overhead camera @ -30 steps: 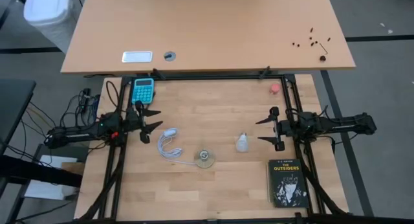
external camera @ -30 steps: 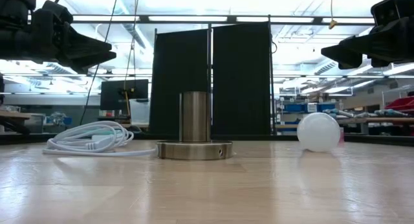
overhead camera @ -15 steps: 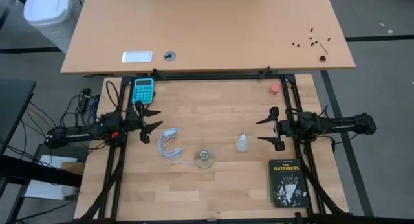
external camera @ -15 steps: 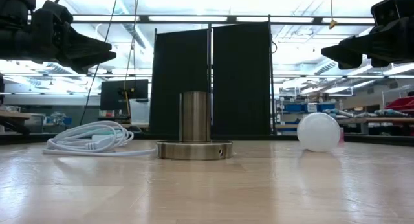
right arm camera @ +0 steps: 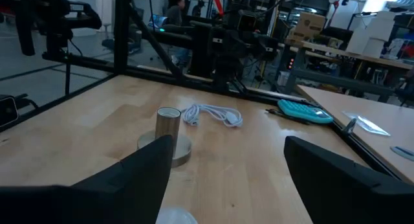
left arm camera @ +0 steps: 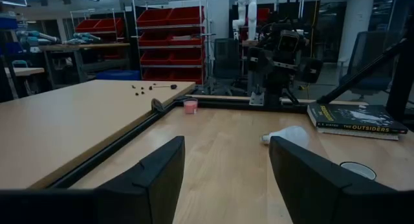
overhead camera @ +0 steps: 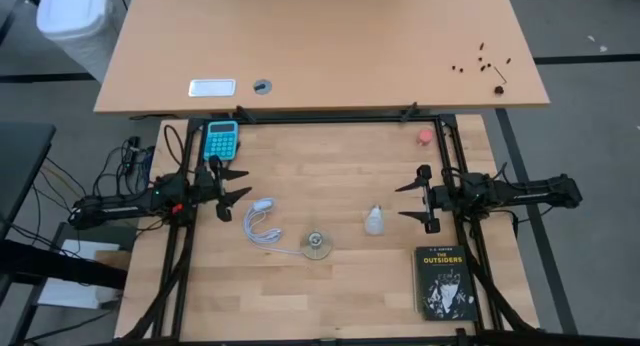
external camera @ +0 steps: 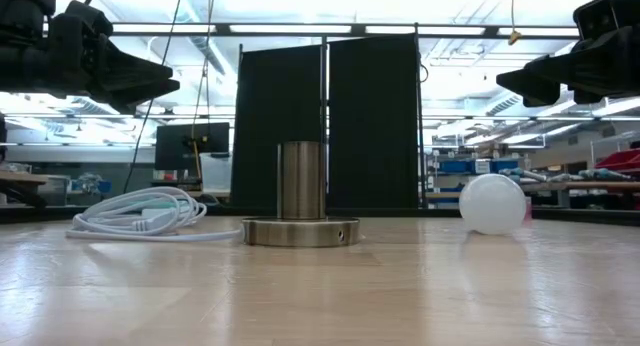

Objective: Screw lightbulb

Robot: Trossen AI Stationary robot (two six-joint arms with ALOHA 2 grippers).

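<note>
1. The lightbulb (overhead camera: 374, 222) lies on its side on the wooden worktop (overhead camera: 330, 166), between the silvery socket (overhead camera: 317, 246) and the right end effector (overhead camera: 411, 200).
2. The right end effector hovers beside the bulb without touching it, fingers spread apart and empty.
3. The left end effector (overhead camera: 237, 182) waits at the worktop's left edge near the teal calculator (overhead camera: 221, 139), fingers apart, holding nothing.
4. The black book (overhead camera: 444, 282) lies near the right arm.
</note>
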